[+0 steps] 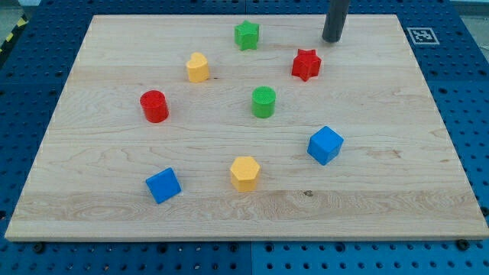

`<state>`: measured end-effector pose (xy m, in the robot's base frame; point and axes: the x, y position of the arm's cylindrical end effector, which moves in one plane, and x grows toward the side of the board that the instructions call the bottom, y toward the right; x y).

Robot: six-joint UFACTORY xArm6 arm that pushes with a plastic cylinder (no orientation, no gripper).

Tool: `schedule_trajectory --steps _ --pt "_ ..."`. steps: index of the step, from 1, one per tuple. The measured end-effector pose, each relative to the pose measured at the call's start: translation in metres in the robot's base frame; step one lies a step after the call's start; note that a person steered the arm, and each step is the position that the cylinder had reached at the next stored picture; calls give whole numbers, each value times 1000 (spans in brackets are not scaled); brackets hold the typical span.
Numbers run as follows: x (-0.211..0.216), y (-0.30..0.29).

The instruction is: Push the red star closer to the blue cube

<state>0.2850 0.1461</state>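
The red star [306,65] lies on the wooden board toward the view's top right. My tip [331,39] stands just above and to the right of it, a small gap apart. Two blue blocks show: a blue cube [325,145] below the star at the view's right, and a second blue cube [163,186] at the bottom left. A green cylinder [263,101] stands between the star and the board's middle.
A green star [247,35] is at the top middle, a yellow heart-like block [198,67] at the upper left, a red cylinder [154,106] at the left, a yellow hexagon [245,173] at the bottom middle. The board's top edge [367,15] is near my tip.
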Motion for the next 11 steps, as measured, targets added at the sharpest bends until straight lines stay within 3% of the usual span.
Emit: schedule_trajectory --steps 1,5,11 --pt "41 -23" --pt "9 -76" --pt "233 17"
